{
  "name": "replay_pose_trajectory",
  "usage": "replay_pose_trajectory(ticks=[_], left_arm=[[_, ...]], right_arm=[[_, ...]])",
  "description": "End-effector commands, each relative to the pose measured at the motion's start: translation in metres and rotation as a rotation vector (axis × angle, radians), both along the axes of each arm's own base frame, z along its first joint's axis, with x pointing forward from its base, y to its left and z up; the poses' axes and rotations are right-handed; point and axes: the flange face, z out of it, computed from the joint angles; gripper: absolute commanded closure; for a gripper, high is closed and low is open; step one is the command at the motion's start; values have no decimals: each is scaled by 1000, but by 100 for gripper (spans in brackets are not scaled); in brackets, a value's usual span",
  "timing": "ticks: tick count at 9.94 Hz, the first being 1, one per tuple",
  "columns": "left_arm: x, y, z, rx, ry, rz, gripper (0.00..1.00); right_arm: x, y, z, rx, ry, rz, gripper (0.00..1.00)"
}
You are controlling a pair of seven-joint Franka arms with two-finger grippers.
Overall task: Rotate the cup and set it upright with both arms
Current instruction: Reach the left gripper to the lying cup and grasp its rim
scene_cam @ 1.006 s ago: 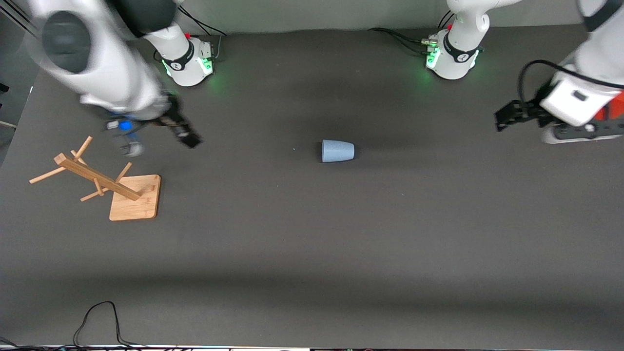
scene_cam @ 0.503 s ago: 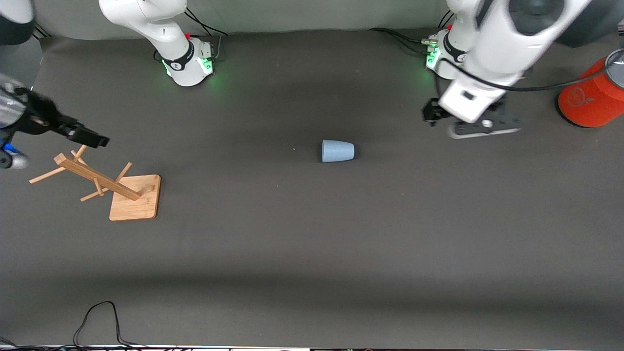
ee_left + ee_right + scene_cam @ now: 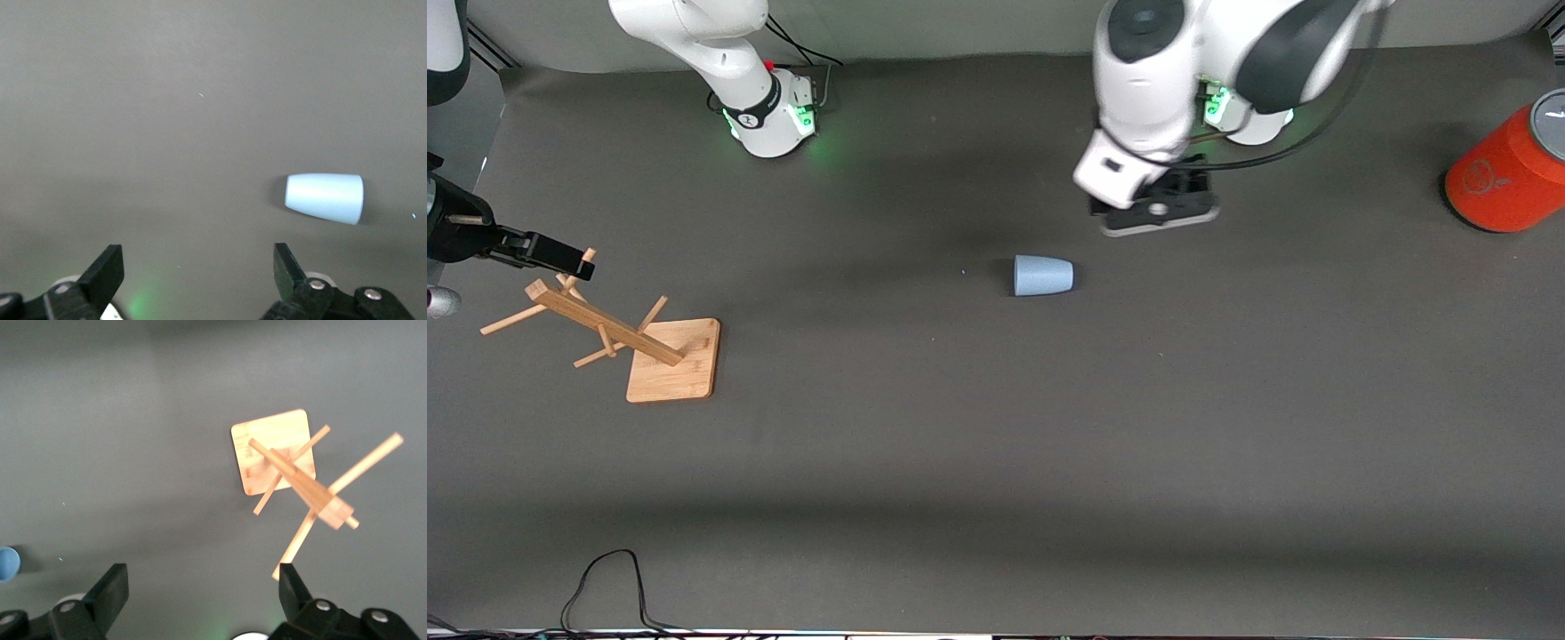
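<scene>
Right gripper [image 3: 560,256]: fingers apart, empty, up over the wooden peg rack [image 3: 605,331].
Cup [image 3: 1042,276]: lying on its side mid-table, long axis along the table, rim toward the right arm's end, base toward the left arm's.
Left gripper [image 3: 197,270]: jaws wide, empty, over bare table just beside the cup.
Red-orange canister [image 3: 1507,171]: at the left arm's end.

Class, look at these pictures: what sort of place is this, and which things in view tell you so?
Most likely a robot test bench in a lab. Two white arms are bolted to a bare dark table, the left gripper and right gripper both open, with only props set out: a blue cup on its side, a wooden rack and a red can.
</scene>
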Motion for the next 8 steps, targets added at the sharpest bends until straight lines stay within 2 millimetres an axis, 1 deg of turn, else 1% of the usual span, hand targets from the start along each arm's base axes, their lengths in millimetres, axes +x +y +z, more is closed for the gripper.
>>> replay_pose_trajectory(ticks=[1,3,4,5,6,7,8], left_arm=[[-19,-55,-36,60,-59,24,0],[-35,-102,-90,122,-90,37,0],[-42,-121,-117,146,-100,39,0],[-44,-135,-144,168,-125,50,0],[-41,-148,-170,183,-136,55,0],[-40,-163,-192,196,-145,50,0],[-46,-174,-209,222,-164,37,0]], right_arm=[[1,-5,5,-10,-52,113,0],[13,-4,10,-45,-66,187,0],[14,-3,10,-47,-68,195,0],[14,-3,9,-46,-65,196,0],[15,-3,7,-45,-63,196,0],[14,-3,4,-43,-59,196,0],[16,-3,3,-39,-64,196,0]])
